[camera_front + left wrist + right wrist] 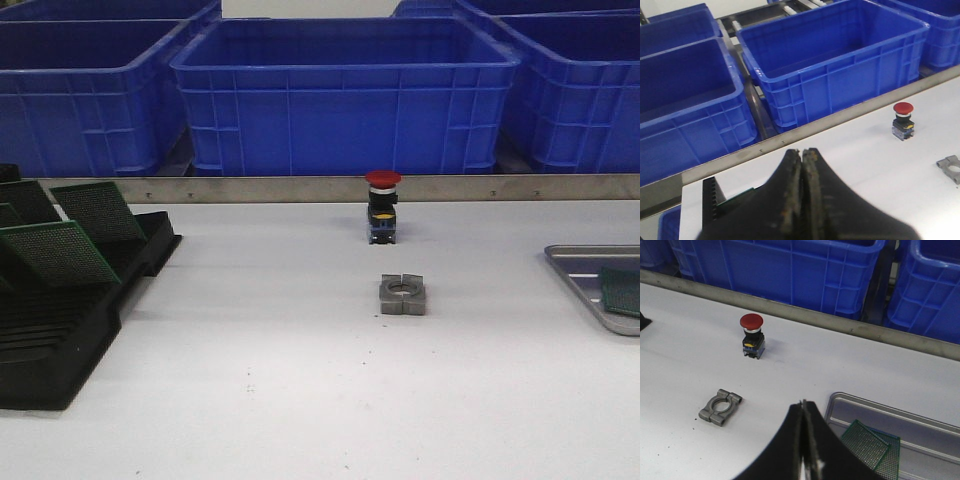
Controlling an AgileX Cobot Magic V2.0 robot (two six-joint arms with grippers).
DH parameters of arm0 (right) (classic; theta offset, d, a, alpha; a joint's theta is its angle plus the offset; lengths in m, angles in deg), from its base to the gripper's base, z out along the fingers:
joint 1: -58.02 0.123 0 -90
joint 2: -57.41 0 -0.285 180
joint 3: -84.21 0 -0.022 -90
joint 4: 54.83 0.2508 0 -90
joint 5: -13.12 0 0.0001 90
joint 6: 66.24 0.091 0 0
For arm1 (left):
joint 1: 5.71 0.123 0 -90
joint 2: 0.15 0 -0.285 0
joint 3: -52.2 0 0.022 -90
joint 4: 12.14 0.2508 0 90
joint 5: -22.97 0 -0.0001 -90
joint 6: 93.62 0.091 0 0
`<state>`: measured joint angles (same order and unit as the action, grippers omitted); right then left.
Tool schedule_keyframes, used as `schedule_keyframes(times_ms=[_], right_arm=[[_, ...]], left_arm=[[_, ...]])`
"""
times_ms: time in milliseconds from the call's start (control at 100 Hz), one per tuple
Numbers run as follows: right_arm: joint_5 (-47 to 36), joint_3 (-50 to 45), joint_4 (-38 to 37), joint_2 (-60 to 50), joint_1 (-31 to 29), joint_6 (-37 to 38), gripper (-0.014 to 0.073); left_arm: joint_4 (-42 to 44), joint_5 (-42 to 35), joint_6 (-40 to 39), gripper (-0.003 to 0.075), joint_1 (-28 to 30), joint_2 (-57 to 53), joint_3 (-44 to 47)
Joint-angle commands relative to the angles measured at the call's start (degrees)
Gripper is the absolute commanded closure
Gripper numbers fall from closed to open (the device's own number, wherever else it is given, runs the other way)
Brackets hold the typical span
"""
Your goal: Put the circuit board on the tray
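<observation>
The white worktop (pixel 300 400) lies mostly bare across the lower middle of the front view, open from the black rack (pixel 60 330) at the left edge to the tray (pixel 580 265) cut off at the right edge. A metal strip (pixel 300 188) bounds the far edge, with blue crates (pixel 345 95) behind it filling the top of the frame. Near the centre stand a red button (pixel 383 207) and, nearer the camera, a grey clamp (pixel 403 294), apart from each other. Boards (pixel 60 250) lean tilted in the rack at left. On the tray, at the lower right of the right wrist view, lie two overlapping boards (pixel 872 447). The left claw (pixel 802 200) has its fingers pressed together, holding nothing; the right claw (pixel 803 440) is likewise closed and empty, well above the worktop.
</observation>
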<state>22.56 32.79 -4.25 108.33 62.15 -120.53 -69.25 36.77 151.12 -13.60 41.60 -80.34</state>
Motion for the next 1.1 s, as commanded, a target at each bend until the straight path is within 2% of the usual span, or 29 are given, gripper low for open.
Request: schedule_keyframes(times_ms=[0, 220, 440, 1090], right_arm=[[-4.1, -1.8, 0.9, -5.7, 0.5, -0.6, 0.0653], [-4.2, -9.4, 0.9, -20.1, 0.5, -0.6, 0.0653], [-3.8, -12.0, 0.9, -29.9, 0.5, -0.6, 0.0653], [-2.8, -12.0, 0.9, -31.1, 0.5, -0.6, 0.0653]], left_arm=[[-3.6, -5.7, -0.6, 0.0737, 0.1, -3.9, 1.9], [-5.7, -7.4, -0.6, 0.0737, 0.1, -14.0, 10.8], [-5.8, -7.7, -0.5, 0.0737, 0.1, -19.6, 14.1], [-5.9, -7.8, -0.5, 0.0737, 0.1, -19.9, 14.1]])
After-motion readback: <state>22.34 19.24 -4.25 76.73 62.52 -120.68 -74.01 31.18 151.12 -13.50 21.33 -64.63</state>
